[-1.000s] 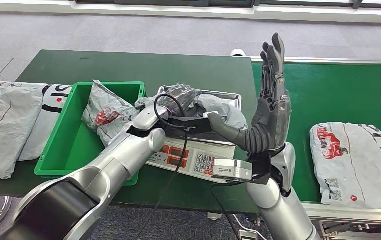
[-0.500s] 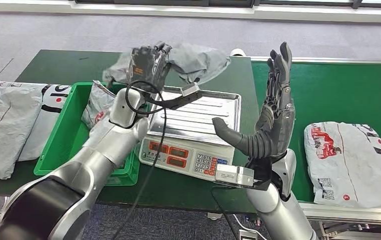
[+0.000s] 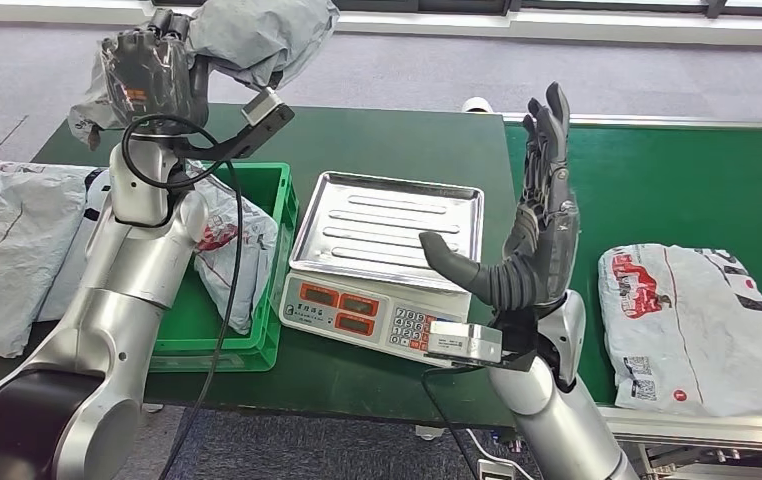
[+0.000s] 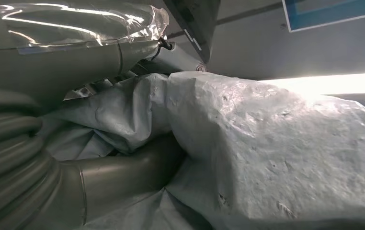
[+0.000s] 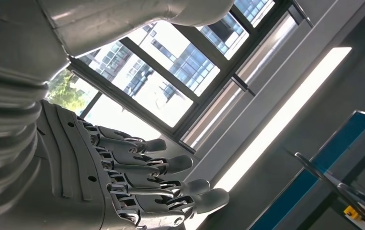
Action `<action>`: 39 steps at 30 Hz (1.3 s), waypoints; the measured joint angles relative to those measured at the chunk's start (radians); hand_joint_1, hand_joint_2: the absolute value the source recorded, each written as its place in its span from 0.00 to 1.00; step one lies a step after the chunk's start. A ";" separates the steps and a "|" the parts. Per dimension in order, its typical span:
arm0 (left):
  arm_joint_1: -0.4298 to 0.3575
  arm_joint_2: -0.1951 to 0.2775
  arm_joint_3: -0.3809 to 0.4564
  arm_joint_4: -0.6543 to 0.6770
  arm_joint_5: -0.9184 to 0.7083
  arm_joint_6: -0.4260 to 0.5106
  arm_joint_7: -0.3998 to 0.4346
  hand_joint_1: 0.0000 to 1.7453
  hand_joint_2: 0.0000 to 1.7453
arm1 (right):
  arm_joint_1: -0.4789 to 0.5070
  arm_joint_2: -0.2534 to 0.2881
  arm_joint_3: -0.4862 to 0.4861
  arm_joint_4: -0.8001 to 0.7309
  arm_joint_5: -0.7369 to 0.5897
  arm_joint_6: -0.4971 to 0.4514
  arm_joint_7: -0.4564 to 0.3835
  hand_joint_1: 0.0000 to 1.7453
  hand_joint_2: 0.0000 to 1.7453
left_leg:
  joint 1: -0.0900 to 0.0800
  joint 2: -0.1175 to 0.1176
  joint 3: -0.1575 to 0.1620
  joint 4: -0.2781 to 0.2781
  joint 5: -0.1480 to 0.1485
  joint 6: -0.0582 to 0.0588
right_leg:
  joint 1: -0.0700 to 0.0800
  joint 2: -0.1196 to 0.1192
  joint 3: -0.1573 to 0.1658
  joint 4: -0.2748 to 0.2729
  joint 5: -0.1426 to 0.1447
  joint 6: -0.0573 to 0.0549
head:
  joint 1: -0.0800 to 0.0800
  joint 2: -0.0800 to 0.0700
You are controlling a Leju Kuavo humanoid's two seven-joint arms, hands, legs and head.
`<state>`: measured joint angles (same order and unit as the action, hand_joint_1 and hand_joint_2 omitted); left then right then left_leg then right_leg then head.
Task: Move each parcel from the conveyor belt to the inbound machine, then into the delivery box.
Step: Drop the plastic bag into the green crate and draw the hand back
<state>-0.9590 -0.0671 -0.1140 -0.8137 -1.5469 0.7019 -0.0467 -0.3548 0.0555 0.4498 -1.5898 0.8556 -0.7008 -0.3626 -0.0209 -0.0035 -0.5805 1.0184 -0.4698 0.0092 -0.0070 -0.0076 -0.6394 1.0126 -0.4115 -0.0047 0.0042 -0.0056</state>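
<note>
My left hand (image 3: pixel 152 75) is raised high above the far left of the table and grips a crumpled grey parcel (image 3: pixel 257 35). The left wrist view shows that parcel (image 4: pixel 276 153) bulging against the hand (image 4: pixel 41 182). The scale with its steel tray (image 3: pixel 387 235) stands bare in the middle of the table. A green box (image 3: pixel 282 215) to its left holds one white parcel (image 3: pixel 232 245). Another parcel (image 3: pixel 697 325) lies on the green conveyor belt (image 3: pixel 677 180) at the right. My right hand (image 3: pixel 537 235) stands upright beside the scale, fingers spread and holding nothing; the right wrist view shows this hand (image 5: pixel 123 182) pointing at windows.
Two flat white parcels (image 3: pixel 17 240) lie on the green table (image 3: pixel 387 135) left of the box. A black cable (image 3: pixel 217 300) loops from my left wrist past the box's front. Grey floor lies beyond the table.
My left hand has lifted the grey parcel off the scale tray and carried it up and leftward over the box. The right hand has stayed upright, almost still.
</note>
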 joint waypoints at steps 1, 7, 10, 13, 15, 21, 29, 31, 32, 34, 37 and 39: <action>0.001 0.004 0.004 -0.005 0.000 0.000 0.000 1.00 1.00 | 0.000 0.001 0.000 0.002 0.000 0.000 0.000 0.00 1.00 | 0.000 0.000 0.000 0.000 0.000 0.000 | 0.000 0.000 0.000 0.000 0.000 0.000 | 0.000 0.000; 0.008 0.042 0.019 -0.026 -0.001 0.000 0.062 1.00 1.00 | -0.001 0.005 0.000 0.015 0.002 0.000 -0.005 0.00 1.00 | 0.000 0.000 0.000 0.000 0.000 0.000 | 0.000 0.000 0.000 0.000 0.000 0.000 | 0.000 0.000; 0.011 0.070 0.019 -0.027 -0.001 0.000 0.109 1.00 1.00 | -0.001 0.009 0.000 0.021 0.007 0.000 -0.010 0.00 1.00 | 0.000 0.001 0.000 0.000 0.000 0.000 | 0.000 0.000 -0.001 0.000 0.000 0.000 | 0.000 0.000; 0.011 0.098 0.019 -0.002 -0.001 -0.001 0.163 1.00 1.00 | 0.000 0.013 0.000 0.025 0.019 0.000 -0.012 0.00 1.00 | 0.000 0.001 0.000 0.000 0.000 0.000 | 0.000 0.000 -0.001 0.000 0.000 0.000 | 0.000 0.000; 0.012 0.116 0.021 0.041 0.000 -0.001 0.203 1.00 1.00 | 0.000 0.018 0.000 0.025 0.028 0.000 -0.011 0.00 1.00 | 0.000 0.001 0.000 0.000 0.000 0.000 | 0.001 0.000 -0.001 0.000 0.000 0.000 | 0.000 0.000; 0.040 0.150 -0.011 0.240 0.215 -0.002 0.344 1.00 1.00 | -0.001 0.027 0.000 0.025 0.049 0.000 0.022 0.00 1.00 | 0.001 0.003 0.000 0.000 0.000 -0.001 | 0.001 0.003 -0.001 0.000 0.000 -0.001 | 0.000 0.000; 0.098 0.156 -0.037 0.445 0.229 -0.091 0.380 1.00 1.00 | -0.017 0.031 0.000 0.027 0.066 0.009 0.067 0.00 1.00 | 0.001 0.003 -0.001 0.000 0.000 -0.001 | 0.000 0.004 -0.002 0.000 0.000 -0.001 | 0.000 0.000; 0.109 0.154 -0.037 0.468 0.238 -0.107 0.375 1.00 1.00 | -0.026 0.035 0.000 0.027 0.078 0.023 0.082 0.00 1.00 | 0.001 0.003 -0.001 0.000 0.000 -0.001 | 0.000 0.004 -0.002 0.000 0.000 -0.001 | 0.000 0.000; 0.113 0.152 -0.036 0.476 0.243 -0.110 0.369 0.77 1.00 | -0.029 0.037 0.000 0.028 0.084 0.029 0.089 0.00 1.00 | 0.001 0.003 -0.001 0.000 0.000 -0.001 | 0.000 0.004 -0.002 0.000 0.000 -0.001 | 0.000 0.000; 0.122 0.149 -0.032 0.489 0.256 -0.107 0.345 0.27 1.00 | -0.034 0.040 0.000 0.028 0.094 0.040 0.102 0.00 1.00 | 0.001 0.003 0.000 0.000 -0.001 -0.001 | 0.000 0.004 -0.002 0.000 0.000 -0.001 | 0.000 0.000; 0.128 0.142 -0.005 0.498 0.308 -0.086 0.272 0.00 0.50 | -0.043 0.040 0.000 0.030 0.102 0.058 0.117 0.00 1.00 | 0.001 0.003 0.000 0.000 -0.001 -0.001 | 0.001 0.004 -0.002 0.000 0.000 -0.002 | 0.000 0.000; 0.130 0.132 0.031 0.499 0.360 -0.059 0.195 0.00 0.00 | -0.052 0.040 0.000 0.037 0.104 0.072 0.131 0.00 1.00 | 0.001 0.003 0.000 0.000 -0.001 -0.001 | 0.001 0.004 -0.002 0.000 0.000 -0.002 | 0.000 0.000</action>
<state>-0.8294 0.0648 -0.0831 -0.3144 -1.1872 0.6431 0.1486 -0.4072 0.0958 0.4498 -1.5532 0.9600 -0.6290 -0.2319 -0.0202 -0.0007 -0.5807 1.0182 -0.4703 0.0077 -0.0060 -0.0038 -0.6414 1.0125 -0.4114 -0.0063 0.0046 -0.0055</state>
